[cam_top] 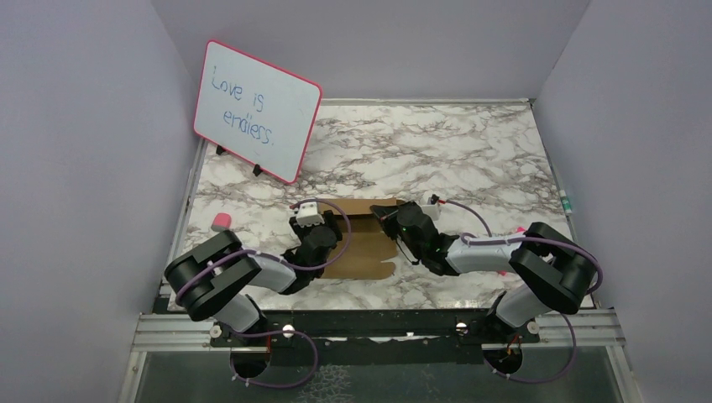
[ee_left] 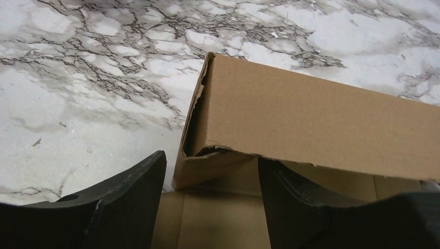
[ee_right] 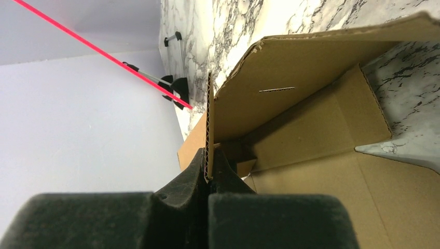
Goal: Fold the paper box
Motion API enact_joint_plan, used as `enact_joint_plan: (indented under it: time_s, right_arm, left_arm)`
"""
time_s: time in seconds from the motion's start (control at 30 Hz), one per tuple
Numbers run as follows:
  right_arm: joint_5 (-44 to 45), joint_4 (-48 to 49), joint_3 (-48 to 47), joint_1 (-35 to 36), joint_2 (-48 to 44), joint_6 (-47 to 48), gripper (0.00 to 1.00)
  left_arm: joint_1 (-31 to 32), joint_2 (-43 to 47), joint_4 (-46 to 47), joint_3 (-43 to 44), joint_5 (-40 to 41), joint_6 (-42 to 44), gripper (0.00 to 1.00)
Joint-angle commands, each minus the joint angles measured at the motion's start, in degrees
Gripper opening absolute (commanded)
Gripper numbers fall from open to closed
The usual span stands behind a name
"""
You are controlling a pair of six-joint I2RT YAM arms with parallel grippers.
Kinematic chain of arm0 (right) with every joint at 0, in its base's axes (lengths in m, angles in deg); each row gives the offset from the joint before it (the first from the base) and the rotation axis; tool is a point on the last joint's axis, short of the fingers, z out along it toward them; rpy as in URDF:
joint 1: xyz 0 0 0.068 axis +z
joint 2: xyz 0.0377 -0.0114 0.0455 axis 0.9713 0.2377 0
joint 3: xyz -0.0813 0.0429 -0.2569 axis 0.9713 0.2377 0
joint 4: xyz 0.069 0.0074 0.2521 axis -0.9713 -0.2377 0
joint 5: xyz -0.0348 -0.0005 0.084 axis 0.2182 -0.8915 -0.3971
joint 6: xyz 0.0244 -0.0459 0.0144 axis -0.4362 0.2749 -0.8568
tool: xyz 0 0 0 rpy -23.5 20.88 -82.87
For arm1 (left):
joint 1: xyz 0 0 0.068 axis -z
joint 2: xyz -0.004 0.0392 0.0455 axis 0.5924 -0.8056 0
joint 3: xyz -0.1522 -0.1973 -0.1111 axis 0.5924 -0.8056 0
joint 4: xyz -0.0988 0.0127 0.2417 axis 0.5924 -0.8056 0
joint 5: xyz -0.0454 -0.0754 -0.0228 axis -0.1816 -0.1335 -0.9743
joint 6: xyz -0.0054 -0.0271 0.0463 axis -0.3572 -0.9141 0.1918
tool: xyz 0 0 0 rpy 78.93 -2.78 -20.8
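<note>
Since this flap [ee_right: 209, 114] must stand before tucking, I have the right claw [ee_right: 208, 162] pinching its edge upright and the left claw [ee_left: 211, 171] spread around the folded wall's corner, probably to brace it; the paper box [cam_top: 361, 252] lies on the counter [cam_top: 470, 151] between them.

The only writing I can read stands on the pink-framed whiteboard [cam_top: 256, 109], propped at the far left corner of my table [cam_top: 470, 143]. It is three handwritten words in blue marker, "Love is endless." "Love is" sits on the upper line and "endless." on the line below, both slanting down to the right with the tilted board. From my right wrist camera only the board's pink edge shows, so nothing reads there.
</note>
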Motion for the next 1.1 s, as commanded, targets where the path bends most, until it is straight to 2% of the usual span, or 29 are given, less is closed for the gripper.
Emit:
enact_joint_plan:
  time_s: [0.0, 0.13, 0.23, 0.4, 0.57, 0.7, 0.8, 0.93, 1.07]
  right_arm:
    - [1.6, -4.3, 0.4, 0.5, -0.7, 3.2, 0.01]
    - [1.3, -3.6, 0.7, 0.5, -0.4, 3.3, 0.01]
    - [1.0, -2.9, 0.8, 0.5, -0.2, 3.9, 0.01]
    - [1.1, -1.0, 1.0, 0.5, -0.4, 6.5, 0.01]
    - [1.0, -0.1, 0.9, 0.5, -0.4, 8.6, 0.01]
    - [0.8, 0.3, 0.8, 0.5, -0.7, 10.1, 0.01]
    - [1.1, 0.4, 0.7, 0.5, -1.0, 11.0, 0.01]
    - [1.4, 0.2, 0.7, 0.5, -1.3, 11.2, 0.01]
    - [2.3, -0.1, 0.7, 0.5, -2.0, 12.1, 0.01]
  left_arm:
    - [-0.2, 6.0, -4.8, -2.6, -6.4, 2.6, 0.67]
    - [-0.6, 8.1, -6.0, -4.2, -6.3, 3.7, 0.67]
    - [-1.6, 10.1, -6.0, -4.8, -9.7, 7.6, 0.66]
    - [-4.3, 19.4, -6.9, -7.5, -23.0, 12.5, 0.67]
    - [-7.9, 32.5, -13.2, -10.4, -33.9, 11.4, 0.7]
    - [-11.5, 43.4, -21.1, -11.7, -34.0, 9.8, 0.69]
    - [-14.4, 47.0, -26.6, -11.3, -33.6, 7.7, 0.6]
    - [-16.4, 45.8, -31.8, -9.1, -31.7, 5.8, 0.47]
    - [-16.9, 41.5, -32.1, -7.5, -32.3, 6.2, 0.46]
